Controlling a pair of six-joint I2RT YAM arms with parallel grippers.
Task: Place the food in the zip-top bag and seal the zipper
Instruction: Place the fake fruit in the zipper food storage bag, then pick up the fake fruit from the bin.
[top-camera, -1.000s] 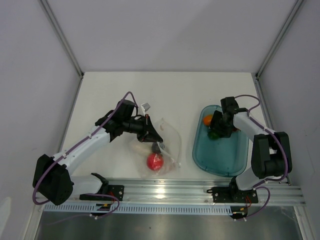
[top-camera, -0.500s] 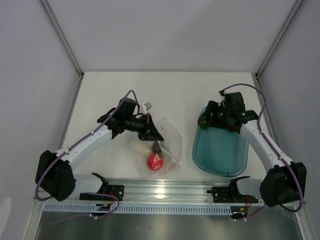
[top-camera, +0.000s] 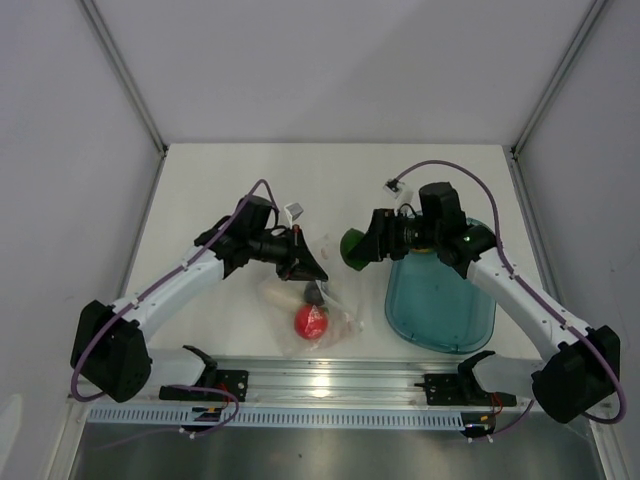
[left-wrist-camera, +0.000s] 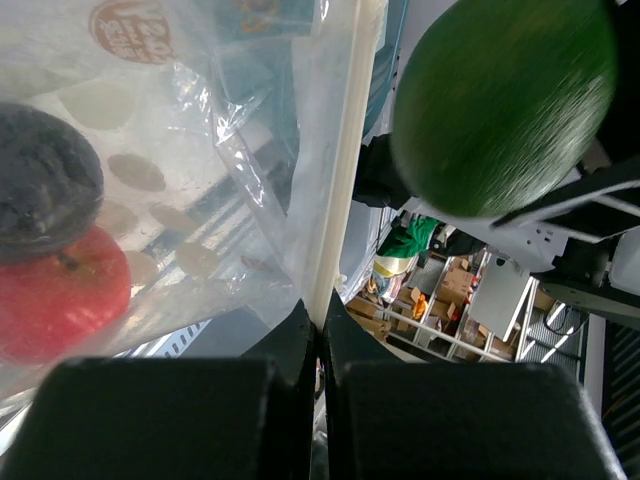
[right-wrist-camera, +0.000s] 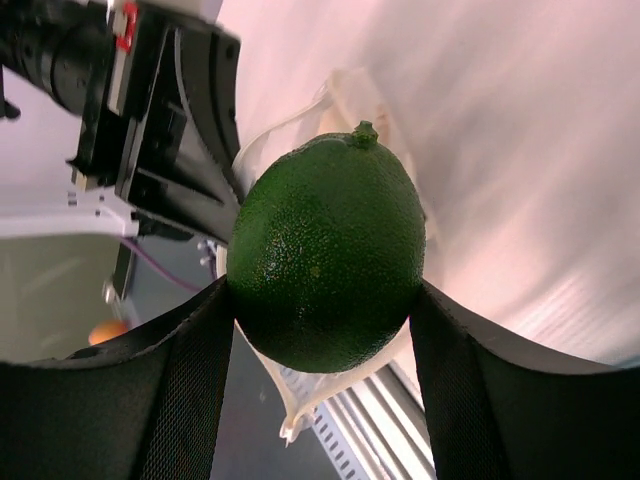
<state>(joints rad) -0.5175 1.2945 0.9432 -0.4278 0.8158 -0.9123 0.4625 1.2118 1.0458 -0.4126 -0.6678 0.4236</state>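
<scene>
Lime (right-wrist-camera: 325, 260): dark glossy green, pebbled skin, stub stem. Rigid and rounded, probably light and apt to roll. It is clamped across its middle by the right gripper (top-camera: 357, 250), just right of the zip-top bag (top-camera: 325, 300). Bag clear, crinkly, limp; best held by the stiffer zipper (left-wrist-camera: 340, 150) strip, where the left gripper (left-wrist-camera: 318, 325) pinches tight. Tomato (top-camera: 309, 322) and dark purple piece (top-camera: 313, 294) lie inside bag.

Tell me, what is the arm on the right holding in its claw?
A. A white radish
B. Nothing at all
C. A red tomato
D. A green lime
D: the right gripper clamps a green lime between its fingers, in the air between the tray and the bag; the tomato lies inside the bag.
</scene>
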